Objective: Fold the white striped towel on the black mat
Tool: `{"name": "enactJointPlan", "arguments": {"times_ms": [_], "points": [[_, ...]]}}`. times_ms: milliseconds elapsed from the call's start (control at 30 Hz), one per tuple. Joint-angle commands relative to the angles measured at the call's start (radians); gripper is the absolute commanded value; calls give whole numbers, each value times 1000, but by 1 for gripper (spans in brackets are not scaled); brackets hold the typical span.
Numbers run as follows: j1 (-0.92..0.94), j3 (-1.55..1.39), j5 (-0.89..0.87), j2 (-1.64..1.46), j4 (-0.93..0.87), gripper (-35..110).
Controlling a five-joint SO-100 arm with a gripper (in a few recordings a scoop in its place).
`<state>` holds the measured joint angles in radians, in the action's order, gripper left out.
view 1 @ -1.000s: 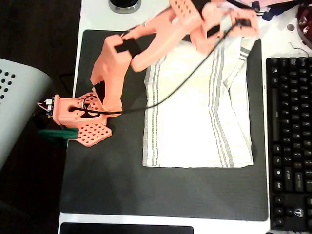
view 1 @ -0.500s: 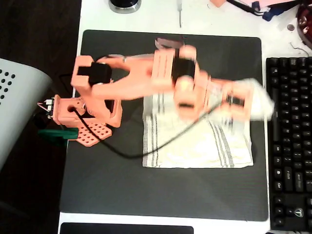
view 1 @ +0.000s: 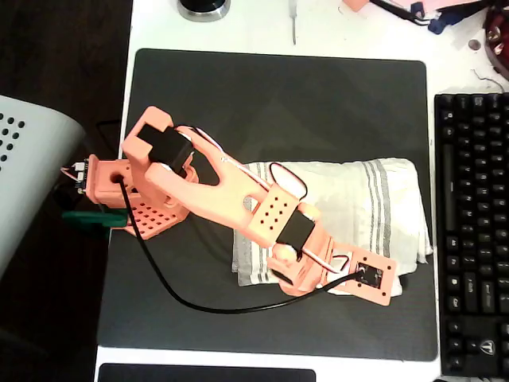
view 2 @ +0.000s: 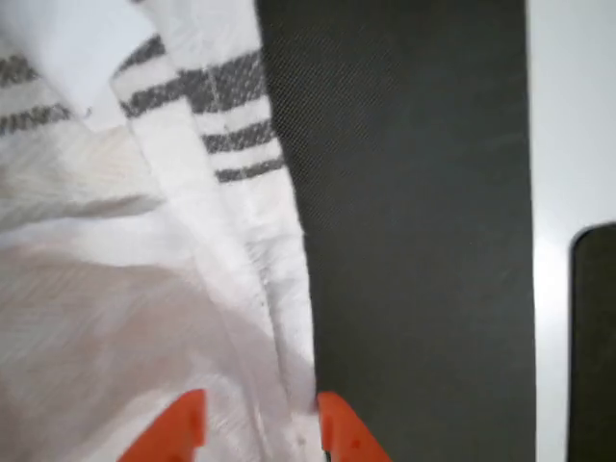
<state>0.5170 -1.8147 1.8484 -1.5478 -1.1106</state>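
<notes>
Gripper (view 2: pixel 258 428): orange fingertips (view 2: pixel 183 423) at the bottom edge of the wrist view, set a little apart, the towel's doubled edge bunched between them; apparently pinching that edge, though contact itself is cut off by the frame, so a firm hold cannot be told for certain. Towel (view 1: pixel 358 203): white with grey stripes, lying folded over on itself as a wide band across the right half of the mat, one layer over another, its lower edge under the arm's wrist, its right end reaching the mat's right edge. Layers probably brought edge to edge to make a first fold; upper layer rumpled at the right end, not squared. Arm (view 1: pixel 238 211): stretched from its base at the mat's left edge diagonally toward the lower right, wrist low over the towel's lower edge, likely to lay the carried edge down flush. Mat (view 1: pixel 278 95): dark, flat, bare along its upper half and lower strip. Keyboard (view 1: pixel 473 199): black, just beyond the mat's right edge on the table (view 1: pixel 246 28).
</notes>
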Motion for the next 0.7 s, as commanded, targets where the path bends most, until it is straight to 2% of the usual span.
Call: {"name": "enactJointPlan", "arguments": {"times_ms": [0,133,200,300,400,533,667], "points": [[23,31,15,-66,-26,18],[2,-3,23,-258,-124,18],[-48,-25,14,-370,-238,17],[-192,-83,-58,-512,-371,16],[-377,-156,-175,-560,-425,13],[-515,-282,-268,-495,-347,4],[-588,-535,-272,-453,-104,2]]}}
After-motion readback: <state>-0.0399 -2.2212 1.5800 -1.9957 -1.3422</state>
